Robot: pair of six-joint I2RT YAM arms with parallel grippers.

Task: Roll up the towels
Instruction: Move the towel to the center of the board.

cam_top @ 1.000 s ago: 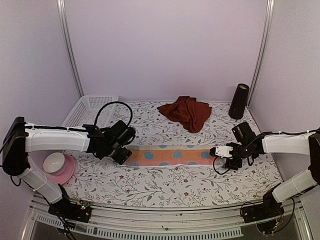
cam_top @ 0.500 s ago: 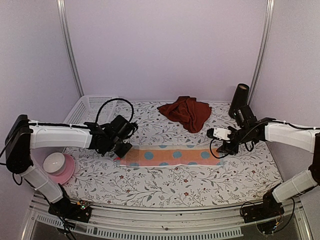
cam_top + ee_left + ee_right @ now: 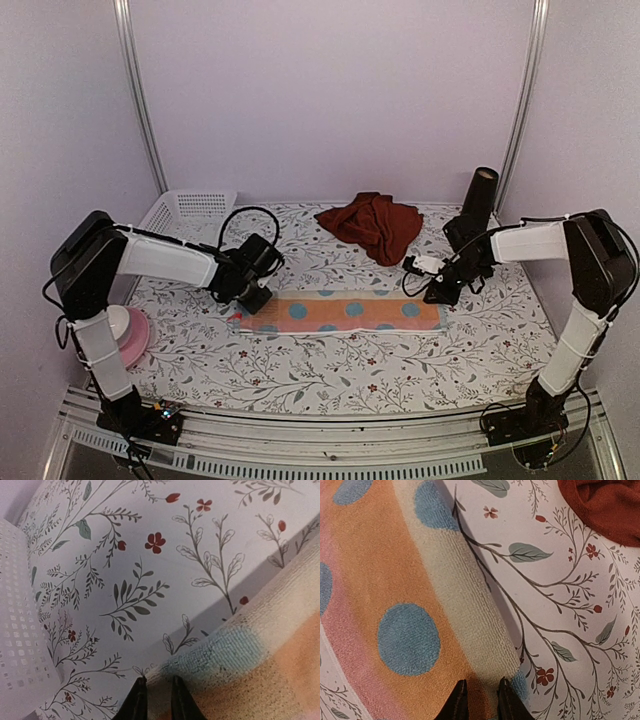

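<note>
Both left tool (image 3: 155, 694) and right tool (image 3: 479, 696) pinch the pastel towel (image 3: 345, 312).

The left arm (image 3: 165, 262) and the right arm (image 3: 530, 242) were each built of smooth white tubular links joined by bulky black motor housings, and each stood on a black base (image 3: 150, 420) with bare wiring showing. A thin black cable (image 3: 248, 209) looped over the left wrist, and another ran beside a small white block (image 3: 418, 264) on the right wrist. The left gripper (image 3: 154, 700) and the right gripper (image 3: 479, 702) each ended in two slim, dark, tapering fingers.
</note>
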